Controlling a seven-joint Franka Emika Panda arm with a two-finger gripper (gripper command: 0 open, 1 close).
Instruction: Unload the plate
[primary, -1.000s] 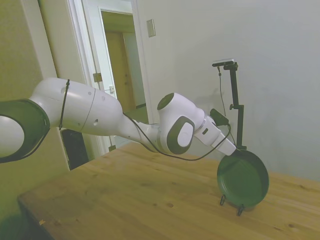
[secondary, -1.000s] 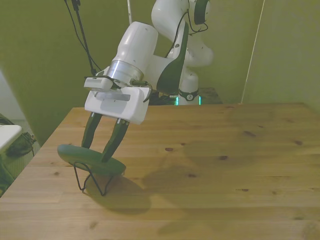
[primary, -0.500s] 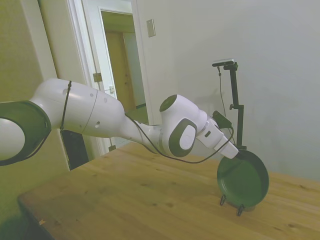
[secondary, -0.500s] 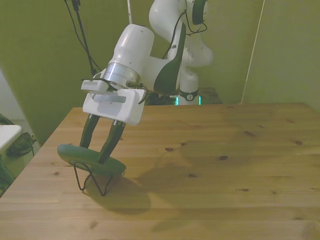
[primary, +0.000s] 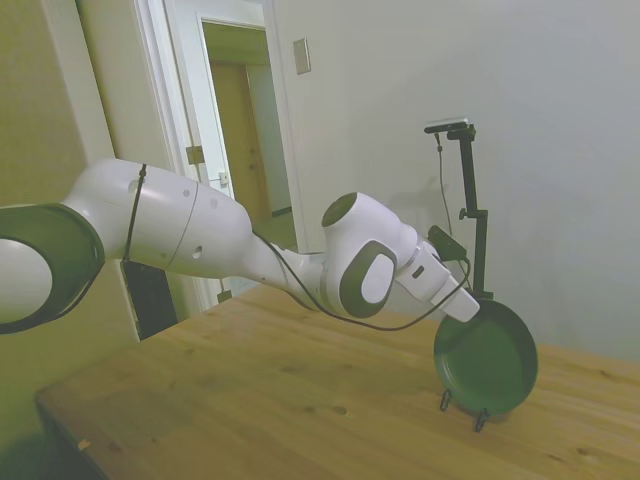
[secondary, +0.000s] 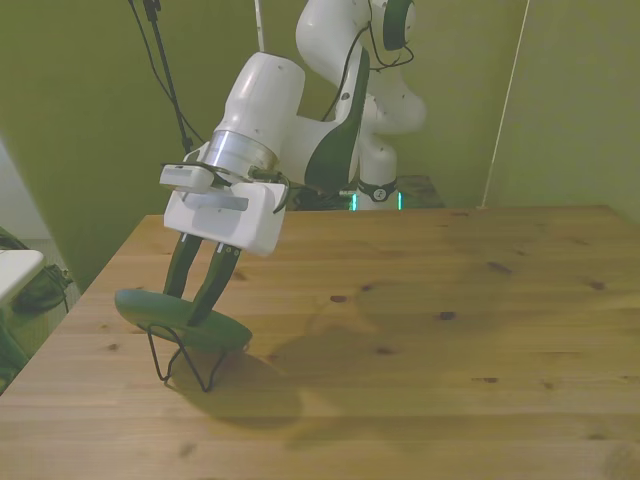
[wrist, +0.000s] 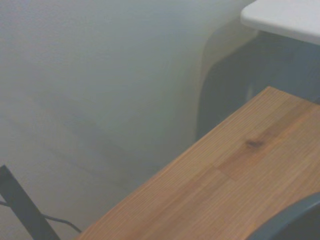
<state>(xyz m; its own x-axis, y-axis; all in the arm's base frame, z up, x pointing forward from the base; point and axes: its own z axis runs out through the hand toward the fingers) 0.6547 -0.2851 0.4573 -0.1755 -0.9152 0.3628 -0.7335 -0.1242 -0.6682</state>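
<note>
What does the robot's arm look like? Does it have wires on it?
The arm is glossy white with rounded joints and dark grey panels. A thin black cable loops underneath it to the wrist. The gripper has a boxy white body and two slim dark fingers.

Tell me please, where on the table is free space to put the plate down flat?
The plate stands on edge in a wire stand near the table's corner at the front view's left, with the gripper at its rim. That corner is crowded. From the stand across to the front view's right, the wood is bare.
</note>
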